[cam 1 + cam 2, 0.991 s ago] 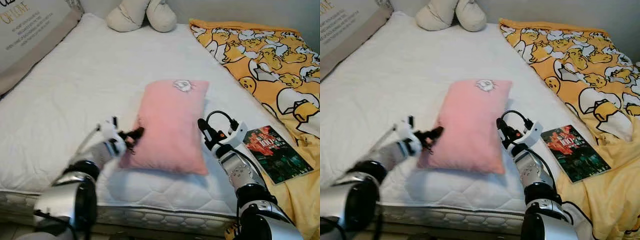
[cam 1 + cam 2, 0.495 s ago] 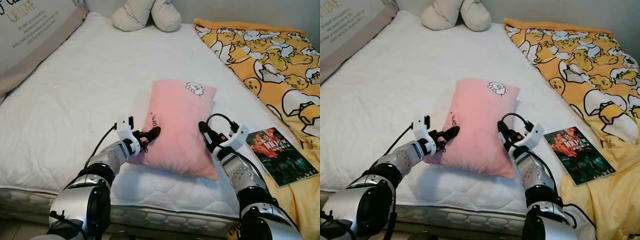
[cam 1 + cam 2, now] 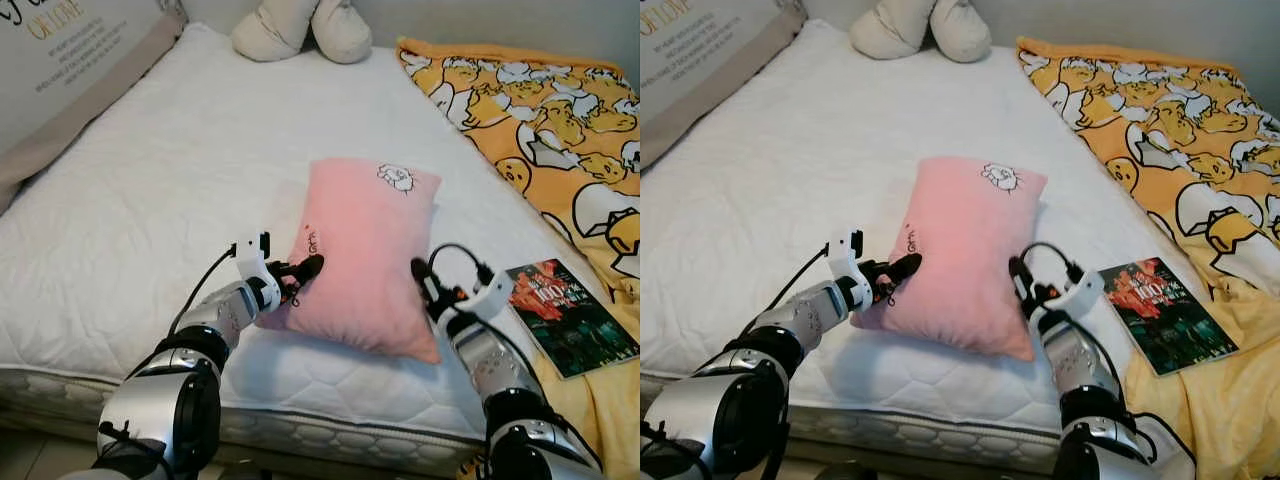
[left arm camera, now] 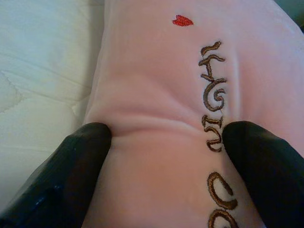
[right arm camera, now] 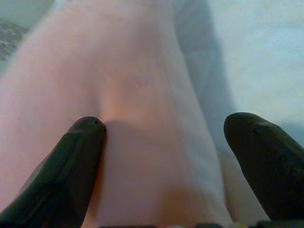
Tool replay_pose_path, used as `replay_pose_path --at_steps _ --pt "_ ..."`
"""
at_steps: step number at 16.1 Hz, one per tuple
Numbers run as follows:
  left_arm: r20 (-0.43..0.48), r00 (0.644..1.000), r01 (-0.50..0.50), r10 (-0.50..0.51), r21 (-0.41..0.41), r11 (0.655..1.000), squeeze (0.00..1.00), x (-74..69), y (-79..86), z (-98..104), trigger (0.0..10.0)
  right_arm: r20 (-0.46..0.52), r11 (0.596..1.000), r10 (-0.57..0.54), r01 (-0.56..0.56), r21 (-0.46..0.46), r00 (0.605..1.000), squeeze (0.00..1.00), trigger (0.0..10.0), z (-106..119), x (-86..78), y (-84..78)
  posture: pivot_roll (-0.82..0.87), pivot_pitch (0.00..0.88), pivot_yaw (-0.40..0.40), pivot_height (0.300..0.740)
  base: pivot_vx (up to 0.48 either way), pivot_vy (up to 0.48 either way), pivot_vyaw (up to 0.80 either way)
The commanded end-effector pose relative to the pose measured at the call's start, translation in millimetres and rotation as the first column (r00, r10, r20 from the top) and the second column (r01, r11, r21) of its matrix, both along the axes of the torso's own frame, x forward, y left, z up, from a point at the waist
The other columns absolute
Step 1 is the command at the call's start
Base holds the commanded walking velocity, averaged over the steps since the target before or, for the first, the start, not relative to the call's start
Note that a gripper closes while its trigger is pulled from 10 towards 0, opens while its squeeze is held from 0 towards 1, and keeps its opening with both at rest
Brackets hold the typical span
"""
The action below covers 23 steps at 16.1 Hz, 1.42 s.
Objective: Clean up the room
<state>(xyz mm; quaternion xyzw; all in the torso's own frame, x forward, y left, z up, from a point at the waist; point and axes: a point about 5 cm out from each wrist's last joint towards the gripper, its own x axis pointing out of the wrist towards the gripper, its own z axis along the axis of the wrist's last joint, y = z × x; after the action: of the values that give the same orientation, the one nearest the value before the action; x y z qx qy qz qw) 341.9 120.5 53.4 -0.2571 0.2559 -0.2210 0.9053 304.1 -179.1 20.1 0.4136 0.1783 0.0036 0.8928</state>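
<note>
Soft, light pink pillow (image 3: 368,255) dented under left gripper (image 3: 305,270) at 9 o'clock and right gripper (image 3: 425,279) at 3, both spread; side edges look graspable.

Pink pillow (image 3: 365,255): soft oblong cushion, small white embroidered figure at far end, brown lettering along left edge. Lies lengthwise on white mattress (image 3: 180,180), near front edge, right of centre. Near-left corner slightly raised.

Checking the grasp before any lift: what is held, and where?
The pink pillow, pressed between left gripper on its left edge and right gripper on its right edge.
</note>
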Motion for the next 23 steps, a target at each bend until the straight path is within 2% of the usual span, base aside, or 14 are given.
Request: replay_pose_path --at_steps 1,2,4,5,8,9,10,13,15,16,17,18,23 --pt "-0.004 1.0 0.023 -0.023 0.007 1.0 1.0 -1.0 -3.1 -1 10.0 -0.038 1.0 -0.008 0.007 -0.019 0.999 1.0 10.0 -6 -4.3 -3.2 -0.01 0.0 0.005 0.728 0.0 0.0 0.0" --pt "0.0 1.0 0.019 -0.019 0.004 1.0 1.0 0.4 -1.7 1 10.0 -0.063 1.0 -0.015 0.014 -0.017 0.998 1.0 10.0 -10 -6.7 -4.3 -0.01 0.0 0.005 0.728 0.0 0.0 0.0" --pt "0.003 1.0 0.015 -0.015 0.002 1.0 1.0 1.5 -0.8 3 10.0 -0.095 0.999 0.037 -0.041 -0.035 0.995 1.0 10.0 -14 -6.3 3.3 0.0 0.0 0.01 0.728 0.0 0.0 0.0" --pt "0.004 1.0 0.02 -0.02 -0.004 1.0 1.0 1.6 -2.1 3 10.0 -0.094 0.998 0.051 -0.055 -0.034 0.994 0.0 10.0 -13 -3.4 7.4 0.0 0.0 0.009 0.728 0.0 0.0 0.0" --pt "0.005 0.999 0.045 -0.045 -0.021 0.999 1.0 0.3 -8.2 3 10.0 -0.026 0.996 0.088 -0.088 0.021 0.996 0.0 10.0 1 9.9 20.4 0.0 0.0 0.007 0.728 0.0 0.0 0.0" --pt "0.004 0.999 0.047 -0.047 -0.022 0.999 1.0 -0.2 -8.9 2 10.0 -0.018 0.995 0.095 -0.094 0.028 0.995 0.0 9.7 3 11.9 22.9 0.0 0.0 0.005 0.728 0.0 0.0 0.0" --pt "0.002 0.999 0.051 -0.051 -0.023 0.998 1.0 -1.0 -9.4 1 10.0 0.002 0.993 0.108 -0.108 0.042 0.994 0.0 0.0 5 13.7 27.0 0.0 0.0 0.003 0.728 0.0 0.0 0.0" --pt "-0.002 0.998 0.063 -0.063 0.001 0.998 1.0 -3.2 -9.9 -2 10.0 0.029 0.991 0.122 -0.123 0.044 0.992 0.0 0.0 8 14.9 30.9 0.0 0.0 0.002 0.728 0.0 0.0 0.0" --pt "-0.005 0.999 0.05 -0.05 0.0 0.999 0.97 -4.3 -11.6 -4 10.0 0.043 0.996 0.065 -0.068 0.066 0.997 0.0 0.0 9 13.2 18.1 0.0 0.0 0.002 0.728 0.0 0.0 0.0" --pt "-0.007 0.999 0.051 -0.051 -0.017 0.999 0.0 -4.5 -12.4 -3 10.0 0.044 0.996 0.058 -0.061 0.07 0.997 0.0 0.0 8 12.0 15.5 0.0 0.0 0.003 0.728 0.0 0.0 0.0" --pt "0.0 0.999 0.047 -0.047 -0.037 0.998 0.0 -4.7 -13.6 -3 0.0 0.042 0.996 0.055 -0.058 0.069 0.998 0.0 0.0 6 10.3 14.8 -0.01 0.0 0.005 0.728 0.0 0.0 0.0" --pt "0.0 0.999 0.049 -0.049 -0.018 0.999 0.0 -5.6 -14.8 -5 0.0 0.039 0.996 0.058 -0.06 0.067 0.998 0.0 0.0 5 9.1 15.6 -0.01 0.0 0.005 0.728 0.0 0.0 0.0" --pt "-0.007 1.0 0.026 -0.027 -0.043 0.999 0.0 -6.6 -18.5 -6 0.0 0.043 0.994 0.079 -0.082 0.07 0.996 0.0 0.0 3 6.6 23.1 -0.01 0.0 0.007 0.728 0.0 0.0 0.0"
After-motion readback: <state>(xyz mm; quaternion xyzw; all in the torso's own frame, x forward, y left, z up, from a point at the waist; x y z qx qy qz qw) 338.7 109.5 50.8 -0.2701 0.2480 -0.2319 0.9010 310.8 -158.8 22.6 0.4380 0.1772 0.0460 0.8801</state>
